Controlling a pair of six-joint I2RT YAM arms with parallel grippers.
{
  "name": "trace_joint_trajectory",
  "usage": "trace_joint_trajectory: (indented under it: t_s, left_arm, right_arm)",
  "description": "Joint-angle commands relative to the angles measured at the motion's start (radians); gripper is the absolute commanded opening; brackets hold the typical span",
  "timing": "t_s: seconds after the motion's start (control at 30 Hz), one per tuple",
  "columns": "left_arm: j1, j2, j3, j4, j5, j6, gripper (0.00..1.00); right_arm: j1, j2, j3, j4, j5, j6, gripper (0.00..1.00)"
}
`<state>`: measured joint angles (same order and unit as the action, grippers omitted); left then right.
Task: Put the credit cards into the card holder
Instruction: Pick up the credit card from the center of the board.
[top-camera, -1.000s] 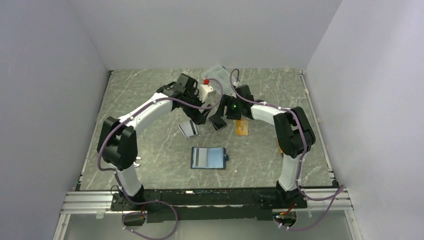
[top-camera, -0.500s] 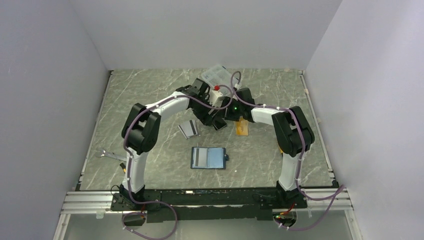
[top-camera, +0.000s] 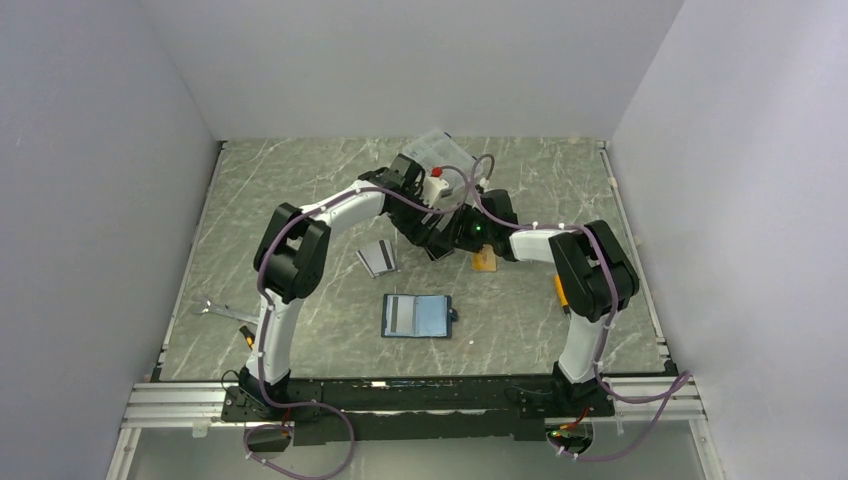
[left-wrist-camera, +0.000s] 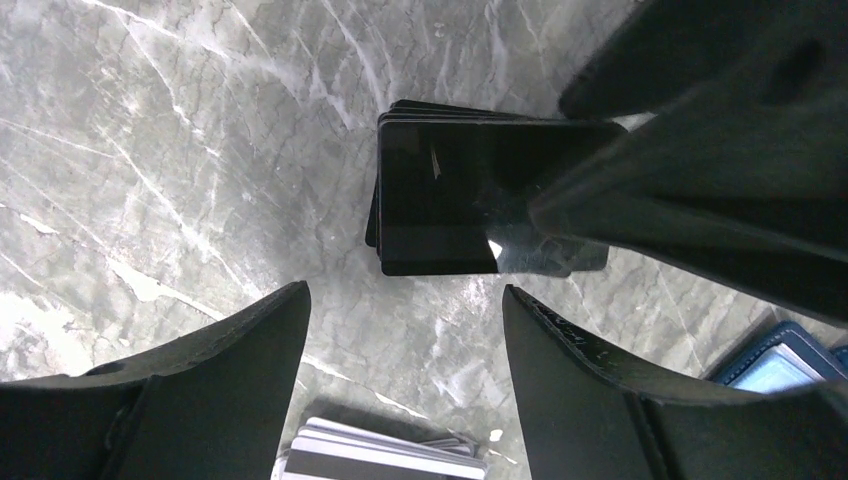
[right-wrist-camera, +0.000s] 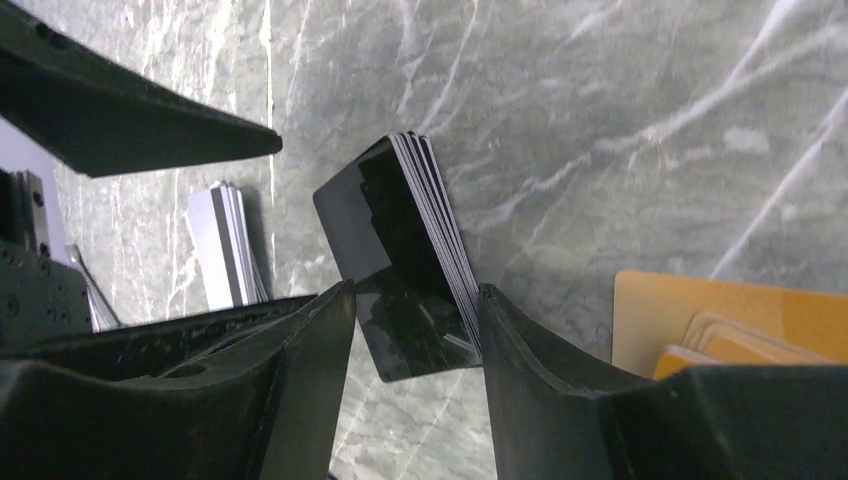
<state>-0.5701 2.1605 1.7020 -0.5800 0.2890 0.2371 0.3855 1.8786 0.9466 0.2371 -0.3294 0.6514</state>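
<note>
- Grey marble table is filling the view.
- Right gripper is bracketing the black cards, though a pinch is unclear; left gripper is hovering above, spread wide.
- Pick-up step is underway, apparently; next needs a firm squeeze, then a lift toward the holder, lying open nearer the bases.

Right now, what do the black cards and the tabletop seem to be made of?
The black cards look like glossy plastic: the top face mirrors a bright highlight, thin separate edges show. The tabletop is grey with white veins and a dull sheen; stone or printed laminate, cannot tell.

Right tool astride black cards
</note>
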Motion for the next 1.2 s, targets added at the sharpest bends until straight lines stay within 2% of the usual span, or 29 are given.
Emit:
trace_joint_trajectory:
  t_s: [0.0,0.13,0.33,0.77,1.17]
  left_arm:
    - [-0.012,0.033,0.059,-0.004,-0.026,-0.021,0.76]
    - [-0.017,0.049,0.070,-0.005,-0.073,-0.022,0.75]
    - [-0.017,0.038,0.046,0.004,-0.052,-0.014,0.76]
    - [-0.015,0.016,0.048,0.022,0.066,-0.008,0.76]
    - [-0.015,0.071,0.077,0.022,-0.007,-0.029,0.74]
  right_arm:
    - [-0.003,-0.035,-0.078,-0.010,-0.003,0.038,0.51]
    - [-0.002,-0.058,-0.115,0.025,-0.032,0.069,0.48]
    - [-0.003,-0.081,-0.146,0.056,-0.062,0.097,0.49]
    - [-0.072,0.005,-0.001,-0.016,-0.079,0.046,0.50]
    - [-0.066,0.033,-0.063,0.080,-0.145,0.095,0.45]
